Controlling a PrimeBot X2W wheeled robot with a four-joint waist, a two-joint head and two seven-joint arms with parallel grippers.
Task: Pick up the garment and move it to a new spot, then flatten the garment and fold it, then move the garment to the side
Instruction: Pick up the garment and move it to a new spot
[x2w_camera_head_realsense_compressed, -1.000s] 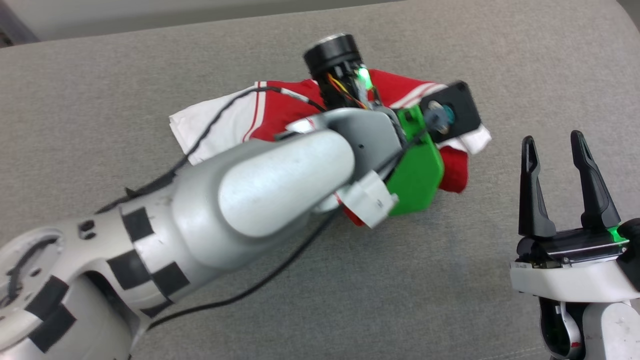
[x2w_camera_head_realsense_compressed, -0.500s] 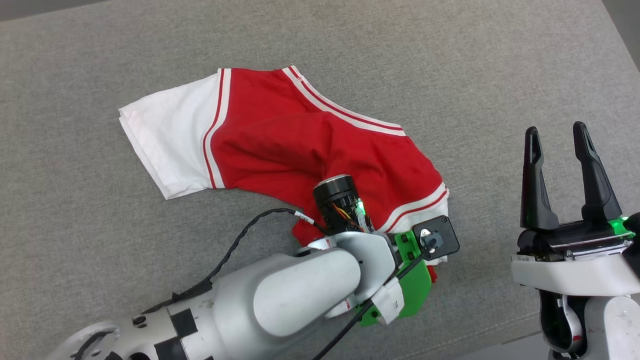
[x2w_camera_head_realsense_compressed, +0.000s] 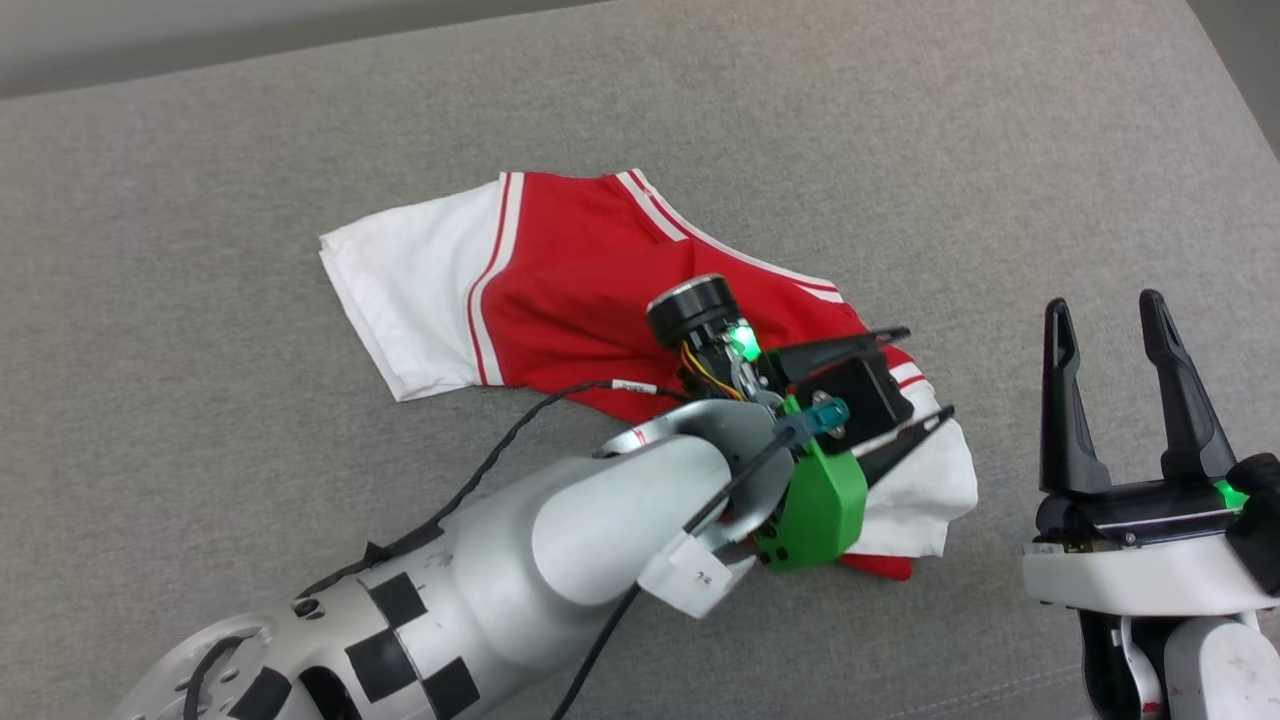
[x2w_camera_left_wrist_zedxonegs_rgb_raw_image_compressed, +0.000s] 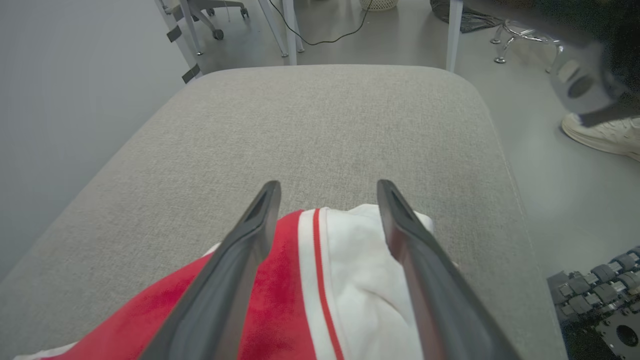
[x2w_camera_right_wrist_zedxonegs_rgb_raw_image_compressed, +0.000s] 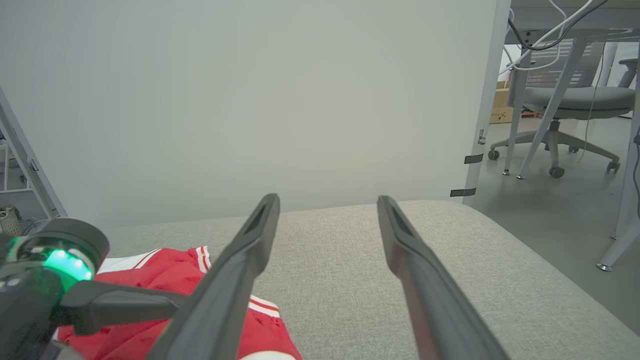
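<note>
The garment (x2w_camera_head_realsense_compressed: 580, 290), red with white sleeves and striped trim, lies partly spread and creased on the grey cushion (x2w_camera_head_realsense_compressed: 900, 150). My left gripper (x2w_camera_head_realsense_compressed: 925, 372) stands open just over its right white sleeve (x2w_camera_head_realsense_compressed: 925, 480), with nothing held. In the left wrist view the left gripper (x2w_camera_left_wrist_zedxonegs_rgb_raw_image_compressed: 327, 185) has its fingers spread on either side of the sleeve trim of the garment (x2w_camera_left_wrist_zedxonegs_rgb_raw_image_compressed: 350, 270). My right gripper (x2w_camera_head_realsense_compressed: 1102, 302) is open and empty to the right of the garment, over bare cushion. The right gripper (x2w_camera_right_wrist_zedxonegs_rgb_raw_image_compressed: 327, 197) points along the cushion, with the garment (x2w_camera_right_wrist_zedxonegs_rgb_raw_image_compressed: 150, 272) at its lower left.
The cushion's rounded far edge (x2w_camera_left_wrist_zedxonegs_rgb_raw_image_compressed: 325, 70) drops to the floor, where table legs (x2w_camera_left_wrist_zedxonegs_rgb_raw_image_compressed: 452, 35) and a person's pale shoe (x2w_camera_left_wrist_zedxonegs_rgb_raw_image_compressed: 600, 135) stand. A wall panel (x2w_camera_right_wrist_zedxonegs_rgb_raw_image_compressed: 250, 100) backs the cushion, and an office chair (x2w_camera_right_wrist_zedxonegs_rgb_raw_image_compressed: 570, 100) stands beyond its right side.
The left gripper, shut on the bunched garment a second ago, drew it out so it spread, then opened and let go of the sleeve. The head view has shifted. The right gripper stayed open.
</note>
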